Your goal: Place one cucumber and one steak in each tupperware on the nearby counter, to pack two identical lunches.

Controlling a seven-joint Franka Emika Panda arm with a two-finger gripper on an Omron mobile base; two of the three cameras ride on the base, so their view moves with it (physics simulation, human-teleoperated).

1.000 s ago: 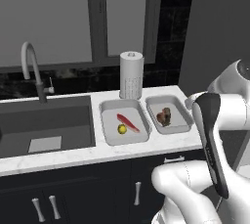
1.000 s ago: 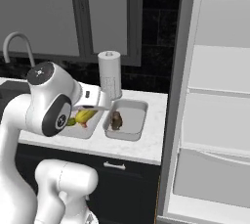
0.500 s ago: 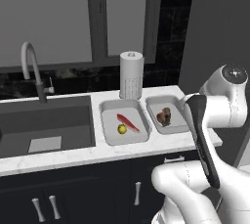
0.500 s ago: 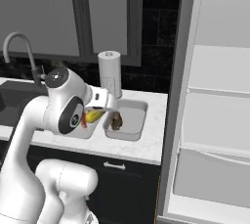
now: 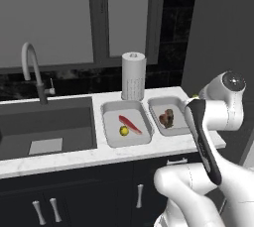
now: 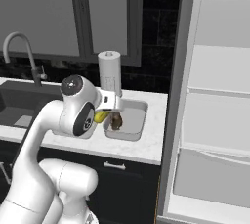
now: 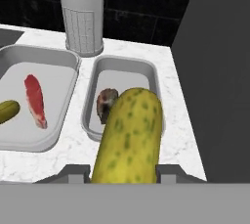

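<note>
- Gripper (image 7: 126,171): jaws pinched on a cucumber (image 7: 129,137), one finger at each flank, the vegetable pointing forward out of the hand; carried in the air over the near edge of the counter (image 5: 99,154), on the near side of the right tupperware (image 5: 155,106).
- Right tupperware: held the darker steak chunk (image 5: 166,117) alone; no cucumber in it yet.
- Left tupperware (image 5: 110,139): already held the slim red steak (image 5: 129,124) and the other cucumber (image 5: 124,130), lying close together; this lunch looked complete.
- Paper towel roll (image 5: 133,76): upright on the counter just beyond the two trays.
- Sink (image 5: 59,132) and tap (image 5: 32,70): to the left, well apart from the work.
- Step in hand, as judged: carry the held cucumber over the right tray and set it down.
- Advice: advance until the cucumber's whole length lies over the tray's floor; aim for the bare floor beside the chunk; lower close before releasing, since a glossy rounded piece is likely to roll; clear the rim and roll.
</note>
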